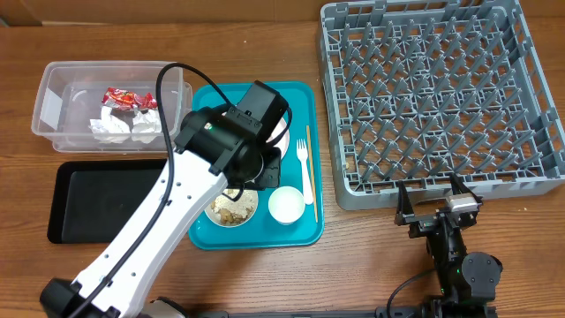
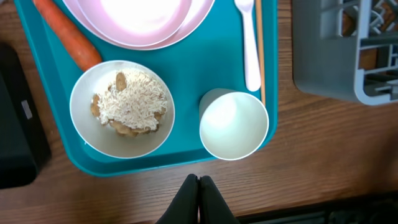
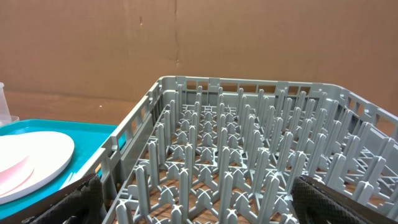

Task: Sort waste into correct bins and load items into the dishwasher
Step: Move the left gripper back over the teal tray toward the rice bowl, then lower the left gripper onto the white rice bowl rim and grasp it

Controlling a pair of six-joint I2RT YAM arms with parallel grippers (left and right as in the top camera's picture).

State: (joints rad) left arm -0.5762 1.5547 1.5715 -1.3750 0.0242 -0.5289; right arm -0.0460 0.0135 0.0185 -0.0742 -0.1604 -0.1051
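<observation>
Above the middle of the teal tray [image 2: 186, 81], the left gripper [image 2: 198, 190], fingers [image 2: 186, 202] pressed shut on nothing, is hovering near the rice-filled bowl [image 2: 122, 107] and white cup [image 2: 233, 124] (likely lining up a pick); the right gripper [image 1: 431, 196] is idling wide open beside the dish rack [image 1: 441, 93].
</observation>
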